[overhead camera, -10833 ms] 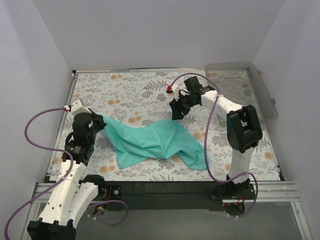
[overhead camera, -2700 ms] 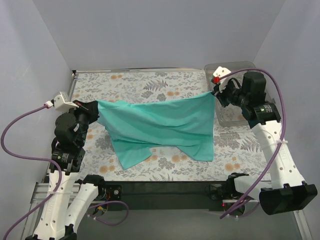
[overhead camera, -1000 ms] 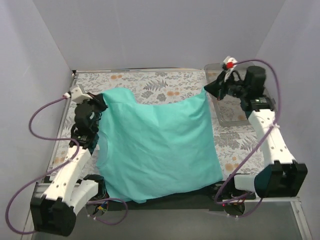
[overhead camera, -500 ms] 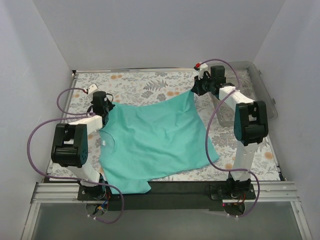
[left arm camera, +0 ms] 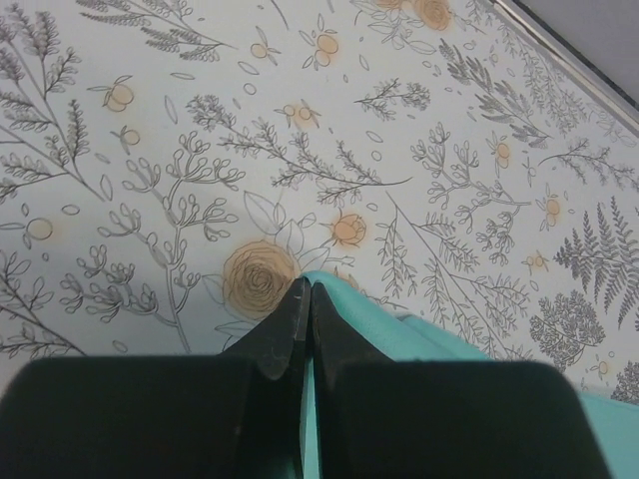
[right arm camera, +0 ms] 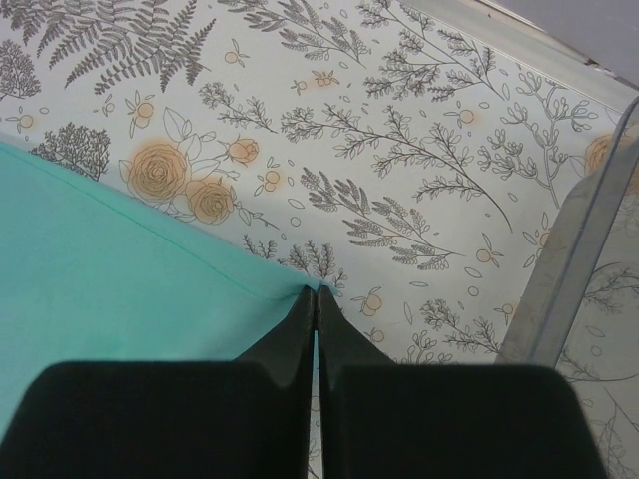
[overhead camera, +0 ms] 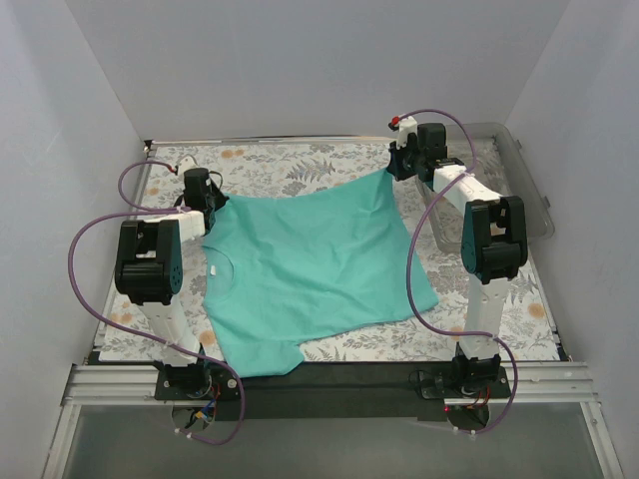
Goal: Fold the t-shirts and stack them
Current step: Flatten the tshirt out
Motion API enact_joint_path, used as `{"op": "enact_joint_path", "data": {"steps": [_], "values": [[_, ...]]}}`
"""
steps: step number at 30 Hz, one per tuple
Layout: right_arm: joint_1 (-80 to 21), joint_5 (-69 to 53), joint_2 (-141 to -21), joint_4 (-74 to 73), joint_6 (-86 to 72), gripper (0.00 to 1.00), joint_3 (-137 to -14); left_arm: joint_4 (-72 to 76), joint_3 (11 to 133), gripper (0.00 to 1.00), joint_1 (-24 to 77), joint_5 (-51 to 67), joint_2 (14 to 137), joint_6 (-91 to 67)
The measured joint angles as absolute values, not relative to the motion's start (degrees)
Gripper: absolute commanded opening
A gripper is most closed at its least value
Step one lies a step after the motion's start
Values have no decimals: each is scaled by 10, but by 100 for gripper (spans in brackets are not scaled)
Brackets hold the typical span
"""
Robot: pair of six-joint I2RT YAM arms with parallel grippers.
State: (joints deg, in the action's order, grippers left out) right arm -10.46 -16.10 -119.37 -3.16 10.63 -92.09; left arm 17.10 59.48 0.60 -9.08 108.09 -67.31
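Top external: t-shirt (overhead camera: pixel 310 269) spread flat on table (overhead camera: pixel 290 165), collar toward the left. At its far corners, left fingers (left arm camera: pixel 285 329) and right fingers (right arm camera: pixel 295 329) each clamped on fabric. Spreading step looks near done; next calls for release, then regrasp for first fold

I work in a robot lab cell: plain pale walls (overhead camera: pixel 300 60) box in the flower-printed worktop (overhead camera: pixel 290 165) spreading under and beyond my fingers (left arm camera: pixel 280 334), and an aluminium rail (overhead camera: pixel 554 382) runs well behind them along the near edge.
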Motion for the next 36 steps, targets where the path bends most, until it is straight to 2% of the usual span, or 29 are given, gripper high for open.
{"op": "enact_joint_path", "data": {"steps": [18, 36], "values": [[-98, -154, -1206, -33, 97, 1, -941, 154, 621, 0, -11, -51, 1098, -656], [-97, -213, -1254, -46, 94, 1, -997, 130, 680, 0, -21, 25, 1142, -645]]}}
